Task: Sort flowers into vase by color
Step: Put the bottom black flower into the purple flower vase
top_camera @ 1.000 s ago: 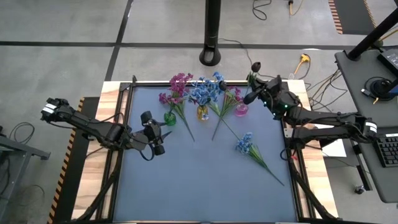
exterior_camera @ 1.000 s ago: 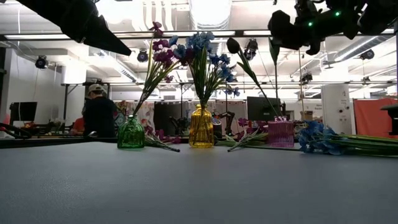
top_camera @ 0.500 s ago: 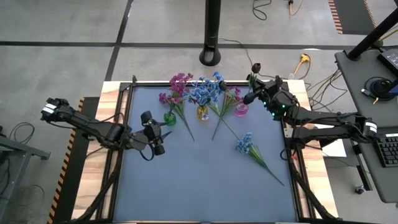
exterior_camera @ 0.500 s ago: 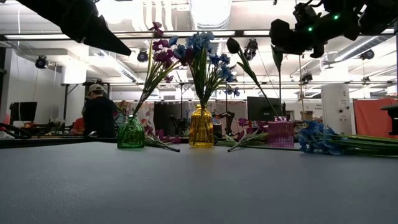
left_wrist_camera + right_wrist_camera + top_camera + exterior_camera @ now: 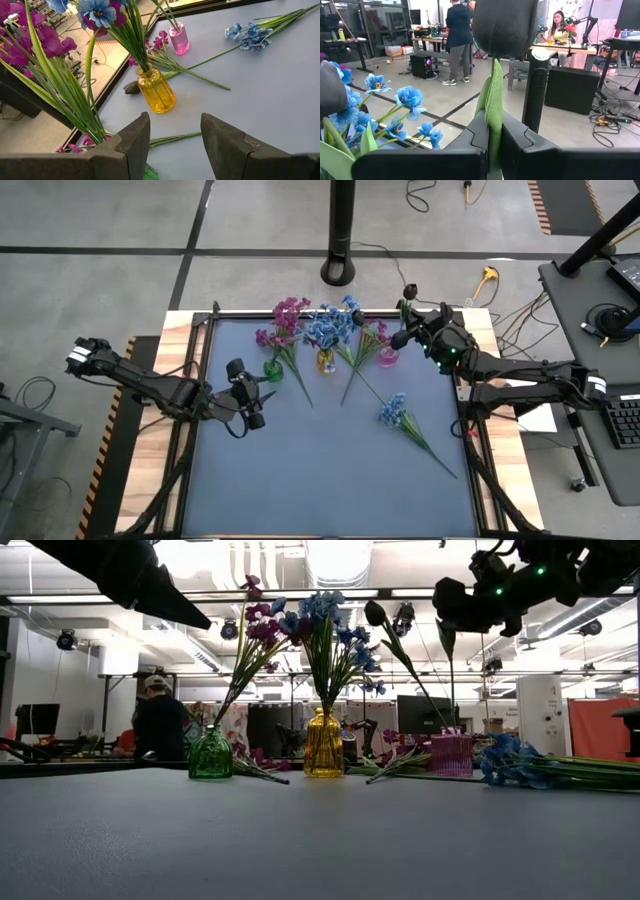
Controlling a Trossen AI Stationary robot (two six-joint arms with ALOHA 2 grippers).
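Dark tulip bud (image 5: pixel 504 25) pinched in right hand (image 5: pixel 492 131), left hand (image 5: pixel 172 131) wide, glass vases (image 5: pixel 155 90)

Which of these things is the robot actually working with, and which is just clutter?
Job:
green vase with pink flowers
yellow vase with blue flowers
pink vase
loose blue sprig
dark bud in the right pincer

Clutter:
black pole
floor cables
keyboard

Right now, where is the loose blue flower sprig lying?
In the high view, the blue sprig lies flat on the table's right half, nearer than the pink vase, below the right gripper.
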